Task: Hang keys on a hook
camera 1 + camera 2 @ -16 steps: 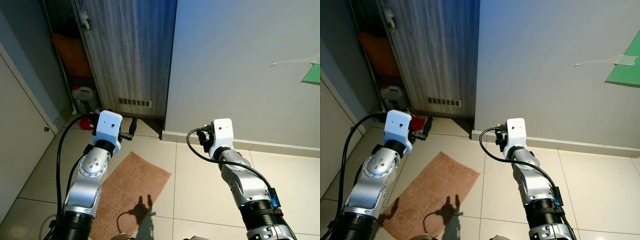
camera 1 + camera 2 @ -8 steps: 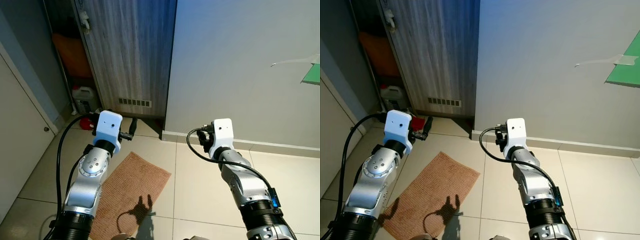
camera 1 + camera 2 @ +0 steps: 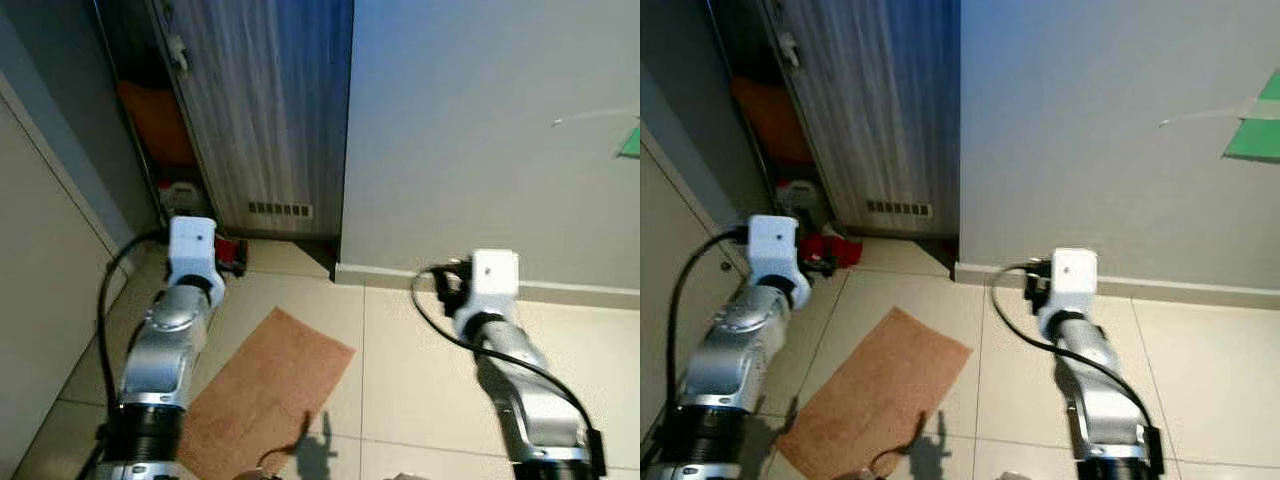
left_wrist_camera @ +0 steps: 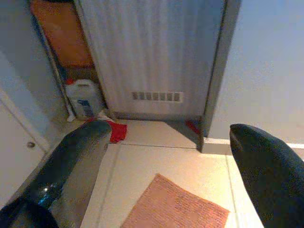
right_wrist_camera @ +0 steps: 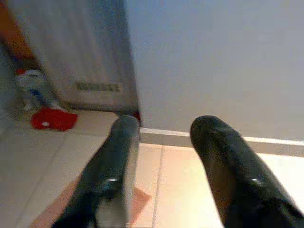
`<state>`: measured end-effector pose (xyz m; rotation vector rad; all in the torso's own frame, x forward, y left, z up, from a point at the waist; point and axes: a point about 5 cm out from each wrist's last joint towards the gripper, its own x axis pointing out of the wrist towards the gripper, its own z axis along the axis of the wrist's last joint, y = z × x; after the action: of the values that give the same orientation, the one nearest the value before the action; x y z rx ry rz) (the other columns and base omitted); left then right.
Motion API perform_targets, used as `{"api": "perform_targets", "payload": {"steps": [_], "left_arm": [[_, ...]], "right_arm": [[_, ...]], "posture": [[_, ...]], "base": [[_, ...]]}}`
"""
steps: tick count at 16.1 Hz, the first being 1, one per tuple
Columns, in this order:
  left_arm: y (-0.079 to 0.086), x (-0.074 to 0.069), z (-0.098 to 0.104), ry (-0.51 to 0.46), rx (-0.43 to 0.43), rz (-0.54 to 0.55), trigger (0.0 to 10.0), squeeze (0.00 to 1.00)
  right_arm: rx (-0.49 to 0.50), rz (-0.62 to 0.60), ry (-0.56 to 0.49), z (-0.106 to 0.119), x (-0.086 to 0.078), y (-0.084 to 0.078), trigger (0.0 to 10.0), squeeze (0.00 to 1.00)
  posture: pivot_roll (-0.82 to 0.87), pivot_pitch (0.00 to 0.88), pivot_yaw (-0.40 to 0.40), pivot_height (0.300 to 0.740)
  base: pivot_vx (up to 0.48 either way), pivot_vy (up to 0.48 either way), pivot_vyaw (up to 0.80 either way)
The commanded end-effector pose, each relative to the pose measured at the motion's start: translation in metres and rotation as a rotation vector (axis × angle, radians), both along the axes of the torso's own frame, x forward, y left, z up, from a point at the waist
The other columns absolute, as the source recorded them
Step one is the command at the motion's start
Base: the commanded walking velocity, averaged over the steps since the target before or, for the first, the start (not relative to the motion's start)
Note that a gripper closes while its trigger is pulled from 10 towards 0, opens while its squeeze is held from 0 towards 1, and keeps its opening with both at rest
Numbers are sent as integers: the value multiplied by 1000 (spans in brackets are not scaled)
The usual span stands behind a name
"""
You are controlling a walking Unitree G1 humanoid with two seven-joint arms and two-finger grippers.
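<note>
Tiled hallway, mat (image 3: pixel 268 395). Left gripper (image 4: pixel 166 156) wide open, right gripper (image 5: pixel 164 142) parted, both empty. Risk: blurred view, no keys or hook located.

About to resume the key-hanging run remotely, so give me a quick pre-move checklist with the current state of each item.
1. Left gripper open: ok, its black fingers stand wide apart.
2. Right gripper open: ok, a gap shows between its fingers.
3. Keys in a gripper: not ok, both are empty.
4. Hook located: cannot tell.
5. Floor ahead: brown woven mat on the beige tiled floor, red cloth by the grey wooden door.
</note>
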<state>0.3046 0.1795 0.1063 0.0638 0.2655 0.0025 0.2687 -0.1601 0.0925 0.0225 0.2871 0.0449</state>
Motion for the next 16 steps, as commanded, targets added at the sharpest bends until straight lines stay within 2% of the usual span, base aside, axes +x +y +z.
{"api": "perform_targets", "payload": {"steps": [1, 3, 5, 8, 9, 10, 11, 14, 15, 16], "left_arm": [[2, -1, 1, 2, -38, 5, 10000, 1000], [3, -6, -3, 34, -106, 7, 10000, 1000], [6, -17, -16, 62, -95, 3, 10000, 1000], [8, -21, -20, 61, -125, 15, 10000, 1000], [10, -26, -21, 64, -124, 22, 10000, 1000], [9, -29, -21, 61, -118, 9, 10000, 1000], [4, -34, -16, 38, -4, -51, 10000, 1000], [-2, -30, -8, -7, -2, -89, 10000, 1000], [-7, -23, -3, -50, -2, -112, 10000, 0], [-15, -19, -2, -71, 21, -146, 10000, 0]], "right_arm": [[16, 2, -13, 5, -1, 0, 10000, 1000], [18, -1, -6, 10, -5, 0, 10000, 1000], [-37, 59, -17, 8, -3, 1, 10000, 1000], [-12, 91, -42, 9, -1, 4, 10000, 1000], [-16, 83, -37, 8, 1, 5, 10000, 1000], [-14, 82, -33, 8, 3, 5, 10000, 1000], [-5, 65, -7, 2, 4, 6, 10000, 1000], [-2, 62, -3, 0, 1, 6, 10000, 1000], [-3, 28, -5, 0, -6, 1, 10000, 0], [-3, 3, -6, 1, -11, -1, 10000, 0]], "posture": [[-45, 0, 52, 740], [-44, 0, 46, 740], [-35, 0, 29, 740], [-11, 0, 2, 740], [8, 0, -12, 740], [15, 0, -20, 740], [22, 0, -24, 740], [-6, 0, -3, 740], [-40, 0, 25, 740], [-65, 0, 42, 740]], "base": [[0, 0, 0], [0, 0, 0], [0, 0, 0], [0, 0, 0], [0, 0, 0], [0, 0, 0], [0, 0, -781], [0, 0, -781], [0, 0, -775], [0, 0, -775]]}}
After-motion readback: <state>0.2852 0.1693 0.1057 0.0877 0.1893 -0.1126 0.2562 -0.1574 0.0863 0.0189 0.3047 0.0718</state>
